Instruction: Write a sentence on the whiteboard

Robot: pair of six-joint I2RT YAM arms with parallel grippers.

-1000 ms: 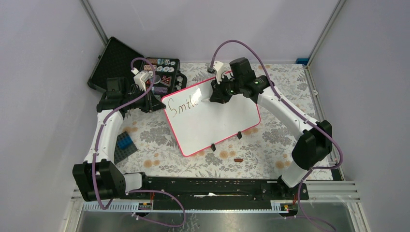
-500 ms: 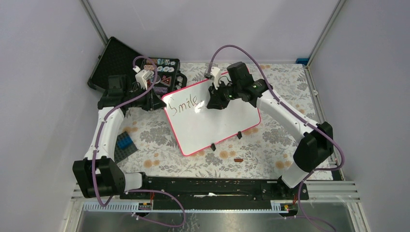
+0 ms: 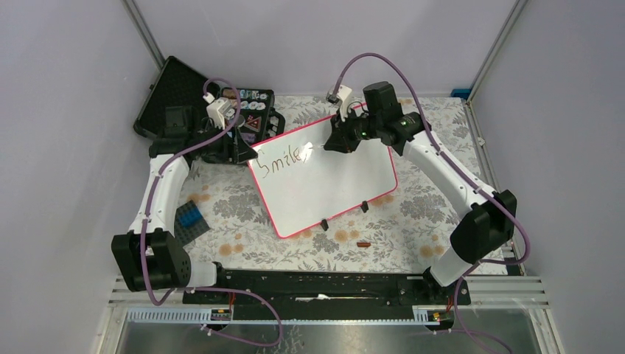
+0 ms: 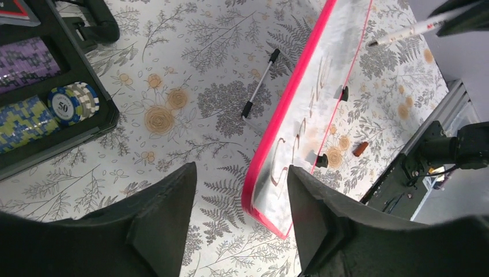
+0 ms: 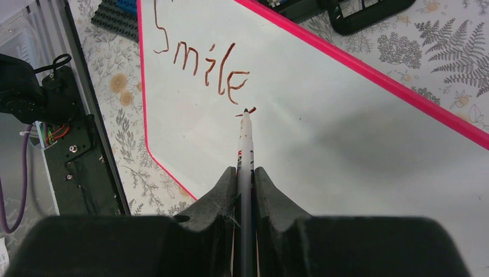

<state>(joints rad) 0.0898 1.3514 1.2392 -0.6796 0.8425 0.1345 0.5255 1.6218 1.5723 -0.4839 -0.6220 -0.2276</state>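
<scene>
The whiteboard [image 3: 332, 184] lies tilted on the flowered cloth, pink rim all round. Of the sentence, only "Smile," [image 3: 284, 156] shows, in dark brown strokes near the board's upper left [image 5: 202, 63]. My right gripper [image 5: 246, 171] is shut on a white marker [image 5: 246, 138], whose tip rests at the comma after the word. My left gripper [image 4: 241, 167] stands open at the board's left corner [image 4: 277, 208]. That corner lies between the fingers [image 4: 167, 219], and neither touches it. In the top view the left gripper [image 3: 247, 151] sits just off the board's upper left edge.
A black open case [image 3: 177, 96] with poker chips [image 4: 72, 104] stands behind the left gripper. A thin black-tipped foot of the board's stand lies on the cloth behind the board. A blue brick plate [image 3: 190, 217] is at the left, a small brown piece [image 3: 362, 243] in front.
My left gripper has opened and let go of the board's corner. The right gripper has drawn the comma after "Smile" and risen a little.
</scene>
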